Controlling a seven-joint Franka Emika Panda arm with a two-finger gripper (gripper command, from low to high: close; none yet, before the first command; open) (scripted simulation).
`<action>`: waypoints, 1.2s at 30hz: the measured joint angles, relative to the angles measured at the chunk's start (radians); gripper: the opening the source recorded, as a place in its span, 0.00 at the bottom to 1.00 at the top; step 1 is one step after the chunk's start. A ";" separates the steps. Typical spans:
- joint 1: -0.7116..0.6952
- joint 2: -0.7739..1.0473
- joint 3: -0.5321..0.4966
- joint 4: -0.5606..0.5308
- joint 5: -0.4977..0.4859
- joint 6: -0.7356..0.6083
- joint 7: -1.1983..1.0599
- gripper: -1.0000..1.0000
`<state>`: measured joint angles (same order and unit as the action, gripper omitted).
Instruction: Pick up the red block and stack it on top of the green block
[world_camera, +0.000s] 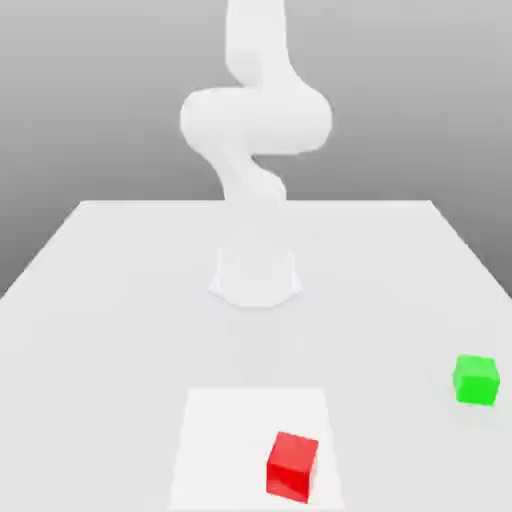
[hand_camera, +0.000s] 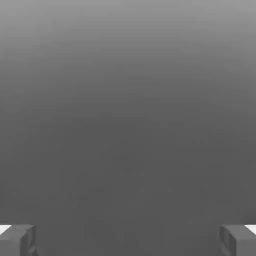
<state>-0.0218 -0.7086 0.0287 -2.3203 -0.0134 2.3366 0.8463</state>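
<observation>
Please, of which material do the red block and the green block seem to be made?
The red block looks like smooth, solid material, perhaps plastic or painted wood: its faces are evenly coloured, with no clear grain. The green block looks similar, with flat, bright green faces and a lighter top. Neither shows a metallic look, but colour alone cannot settle the material.

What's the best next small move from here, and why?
I'd bring the arm down toward the red block, keeping the fingers open. They stand wide apart with nothing between them, the red block rests on the white square, and the green block is uncovered.
</observation>
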 joint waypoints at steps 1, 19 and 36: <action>-0.009 0.039 0.012 -0.009 -0.006 0.016 0.020 0.50; -0.073 0.695 0.125 -0.154 -0.097 0.278 0.349 0.50; -0.017 1.083 0.078 -0.170 -0.127 0.525 0.455 0.00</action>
<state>-0.0385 0.3745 0.1066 -2.4899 -0.1408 2.8614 1.3012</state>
